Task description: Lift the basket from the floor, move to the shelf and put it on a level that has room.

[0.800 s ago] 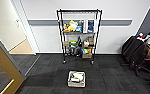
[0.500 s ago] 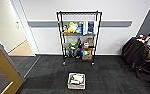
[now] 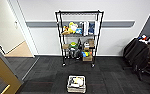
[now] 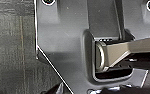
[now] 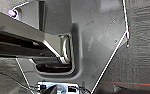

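Basket (image 3: 76,84) sits on the dark carpet floor (image 3: 108,75), centred low in the head view, directly in front of the shelf (image 3: 79,37) but well apart from it. Something yellow and white lies inside the basket; can't tell what it is. Basket is upright, nothing touching it.

Shelf stands against the white wall (image 3: 116,37) on its castors. Top tier (image 3: 79,12) looks bare. The tier below holds plush toys (image 3: 70,28) and white books (image 3: 87,27). Lower tiers carry mixed clutter, including a brown cardboard box (image 3: 87,58) near the bottom.

Dark office chair (image 3: 138,56) with stuff piled on it to the right of the shelf. Open doorway with tan wood flooring (image 3: 19,51) to the left; yellow door edge (image 3: 1,70) at near left.

Both wrist views show robot plate and carpet beside it. Gripper state, left and right: open.
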